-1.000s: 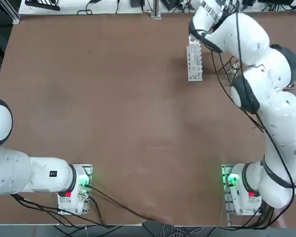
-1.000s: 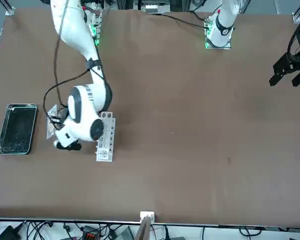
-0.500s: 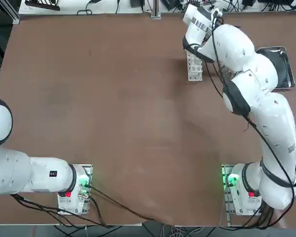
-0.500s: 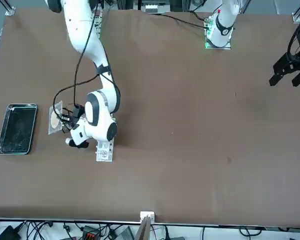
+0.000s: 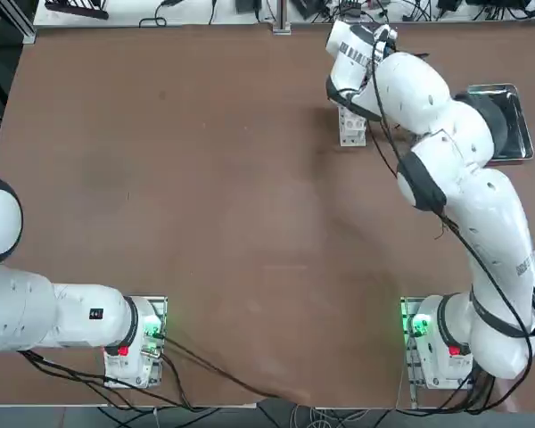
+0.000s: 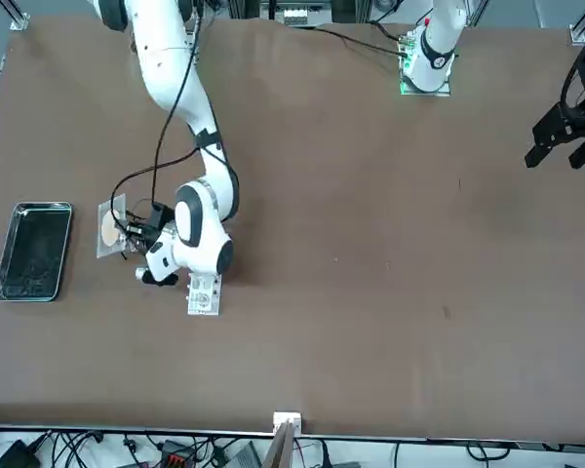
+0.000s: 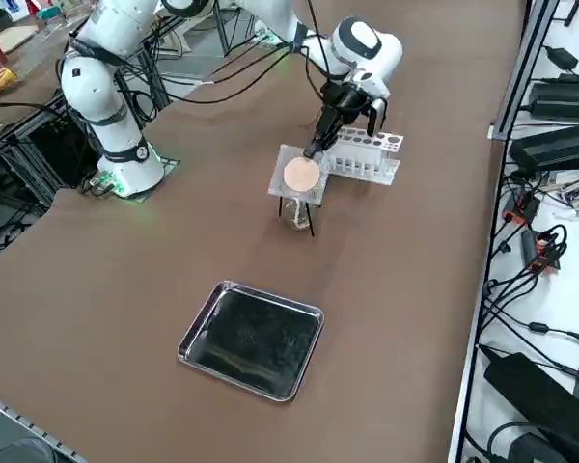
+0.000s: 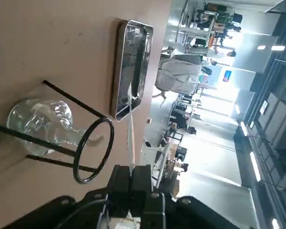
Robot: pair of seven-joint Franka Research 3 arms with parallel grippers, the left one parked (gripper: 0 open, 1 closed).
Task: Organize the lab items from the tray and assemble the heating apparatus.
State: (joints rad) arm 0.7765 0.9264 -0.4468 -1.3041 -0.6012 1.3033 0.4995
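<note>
R arm (image 5: 464,214) rises from its base at the table's near edge, reaches far across w/ elbow bent, forearm angling back toward table centre. Wrist tilted, so the right gripper (image 7: 312,150) points nearly level. Fingers (image 8: 120,183) pressed together, pinching the edge of the grey mesh square (image 7: 299,176), seen edge-on as a thin line just ahead of the fingertips in wrist view. Black cables loop along forearm to the hand. Mesh sits level, straight out ahead of the hand.
</note>
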